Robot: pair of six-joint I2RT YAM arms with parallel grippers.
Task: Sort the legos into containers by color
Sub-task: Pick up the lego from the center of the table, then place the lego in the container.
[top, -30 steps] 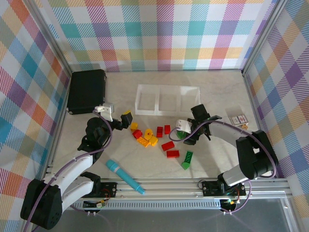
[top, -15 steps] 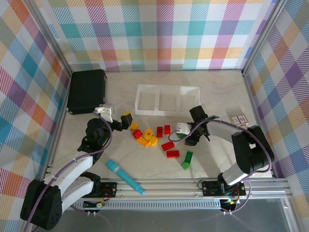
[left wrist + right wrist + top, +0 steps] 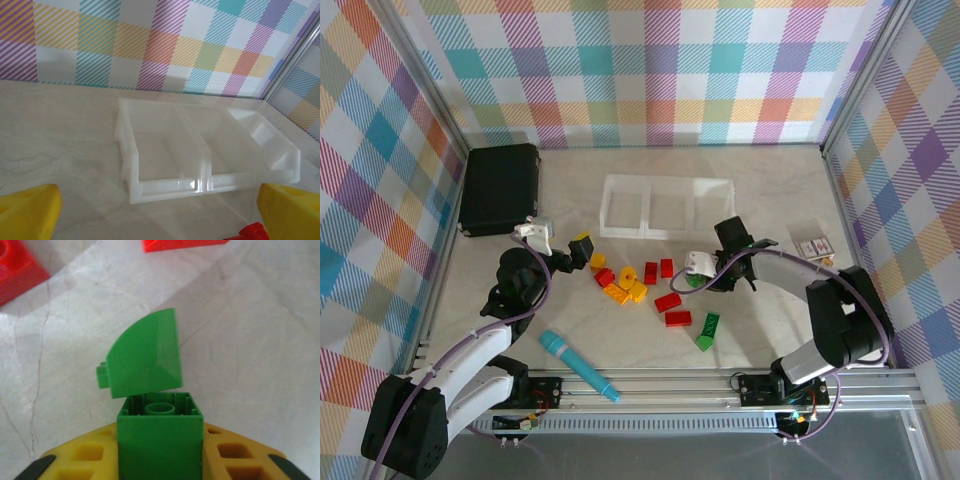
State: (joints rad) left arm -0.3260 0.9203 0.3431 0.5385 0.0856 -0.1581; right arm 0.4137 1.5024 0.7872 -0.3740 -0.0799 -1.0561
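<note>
My right gripper [image 3: 160, 462] is shut on a square green lego [image 3: 160, 437], held between its yellow fingers [image 3: 75, 460] just above the table. A curved green lego [image 3: 145, 357] lies right beyond the held one. From above, the right gripper [image 3: 700, 276] sits right of the pile of yellow legos [image 3: 622, 290] and red legos [image 3: 668, 302]. Two more green legos [image 3: 708, 327] lie nearer the front. The clear three-compartment containers [image 3: 665, 207] stand behind the pile. My left gripper [image 3: 582, 244] hangs open left of the pile, facing the containers [image 3: 200, 150], with nothing between its fingertips [image 3: 27, 210].
A black case [image 3: 498, 188] lies at the back left. A teal marker-like cylinder [image 3: 578, 365] rests near the front edge. A small clear box [image 3: 812, 244] sits by the right wall. Red legos [image 3: 15, 265] lie beyond the right gripper. Checkered walls enclose the table.
The right gripper's jaws have closed on the square green lego. The left arm has stayed put, still open.
</note>
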